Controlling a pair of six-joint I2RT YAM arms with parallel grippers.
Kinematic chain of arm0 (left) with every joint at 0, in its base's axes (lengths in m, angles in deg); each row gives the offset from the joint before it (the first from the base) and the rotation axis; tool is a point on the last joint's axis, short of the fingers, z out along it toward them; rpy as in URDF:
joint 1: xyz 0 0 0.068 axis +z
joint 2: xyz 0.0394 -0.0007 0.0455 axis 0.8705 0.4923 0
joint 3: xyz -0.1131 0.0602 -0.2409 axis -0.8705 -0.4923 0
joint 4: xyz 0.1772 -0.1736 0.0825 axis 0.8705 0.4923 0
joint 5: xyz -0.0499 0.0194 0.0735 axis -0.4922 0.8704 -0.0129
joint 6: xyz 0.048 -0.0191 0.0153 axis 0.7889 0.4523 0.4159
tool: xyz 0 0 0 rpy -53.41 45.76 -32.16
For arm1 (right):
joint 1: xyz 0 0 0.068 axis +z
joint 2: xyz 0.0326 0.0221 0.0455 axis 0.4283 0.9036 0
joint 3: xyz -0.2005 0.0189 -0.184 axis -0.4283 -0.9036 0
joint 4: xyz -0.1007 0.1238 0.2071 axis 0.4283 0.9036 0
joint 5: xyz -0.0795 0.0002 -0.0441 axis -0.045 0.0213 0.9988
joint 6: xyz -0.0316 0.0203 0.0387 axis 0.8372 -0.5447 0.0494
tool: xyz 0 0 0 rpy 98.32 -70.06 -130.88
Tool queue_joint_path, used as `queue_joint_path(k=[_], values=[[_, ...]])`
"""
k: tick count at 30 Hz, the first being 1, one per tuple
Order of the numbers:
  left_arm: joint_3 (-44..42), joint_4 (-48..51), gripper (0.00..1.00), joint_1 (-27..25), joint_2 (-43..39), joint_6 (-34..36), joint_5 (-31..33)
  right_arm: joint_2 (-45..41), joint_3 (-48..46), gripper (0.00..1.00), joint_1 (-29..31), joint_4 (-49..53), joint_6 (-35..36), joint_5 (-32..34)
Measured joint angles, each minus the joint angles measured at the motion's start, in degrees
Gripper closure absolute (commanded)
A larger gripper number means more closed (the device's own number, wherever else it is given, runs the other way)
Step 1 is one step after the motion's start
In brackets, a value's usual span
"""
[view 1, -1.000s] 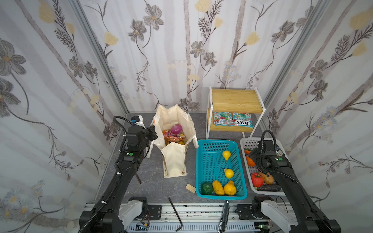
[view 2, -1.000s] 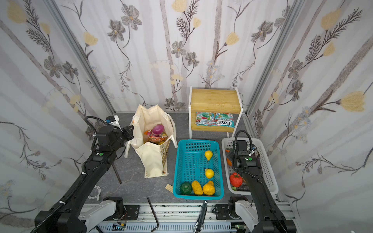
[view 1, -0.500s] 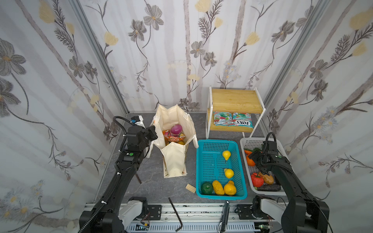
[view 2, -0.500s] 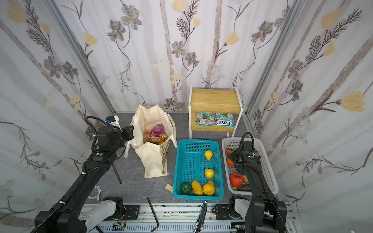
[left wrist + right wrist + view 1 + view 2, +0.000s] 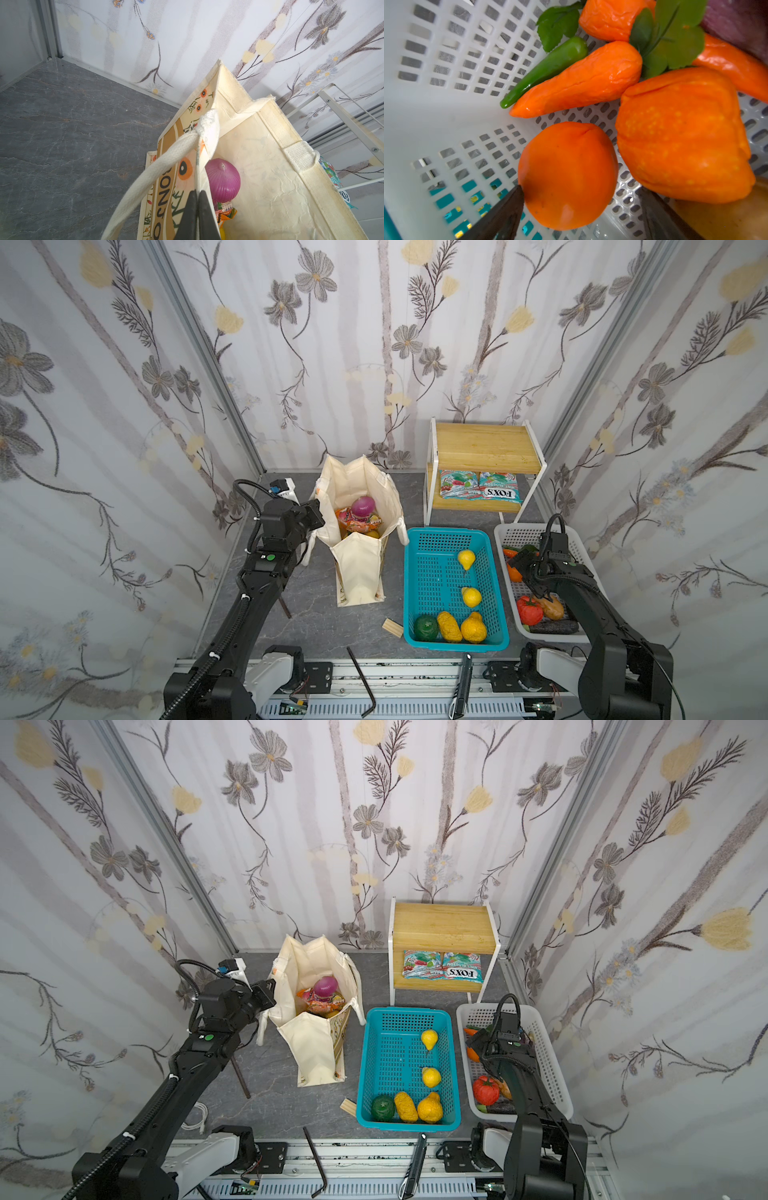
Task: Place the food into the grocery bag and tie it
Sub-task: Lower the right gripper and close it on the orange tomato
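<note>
My left tool (image 5: 197,192) is clamped shut on the near rim of the grocery bag (image 5: 259,166), with the fabric edge running straight down between the two dark fingers. One white rope handle (image 5: 166,164) loops just beside them on the outside of the bag. In both top views this tool (image 5: 316,512) (image 5: 268,992) sits at the bag's left wall. The bag (image 5: 359,572) (image 5: 316,1048) stands upright and open-mouthed on the grey surface (image 5: 316,614), left of the teal basket (image 5: 415,572). Inside it the purple onion (image 5: 363,506) (image 5: 223,180) lies on top, and the orange snack packet (image 5: 359,526) is directly under it. My right tool (image 5: 580,188) is down inside the white basket (image 5: 425,114) with its jaws spread wide on either side of the orange (image 5: 569,176). One finger tip touches the fruit's edge and the other stands clear of it, so nothing is gripped. A carrot (image 5: 581,83) and a green chilli (image 5: 548,68) lie beyond the orange. In a top view this tool (image 5: 521,568) hangs over the left side of that basket (image 5: 536,531). The lemon (image 5: 471,596) (image 5: 431,1076) lies in the teal basket, well apart from both tools.
</note>
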Motion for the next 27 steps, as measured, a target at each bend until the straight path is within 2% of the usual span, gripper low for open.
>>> queue_joint_path(k=[18,27], values=[[0.0,0.0,1.0,0.0,0.1,0.0,0.0,4.8,-0.7,0.15,-0.4,-5.9,2.1,0.0],[0.0,0.0,1.0,0.0,0.2,0.0,0.0,-0.6,-4.2,0.22,-0.9,-9.7,2.8,-1.4]])
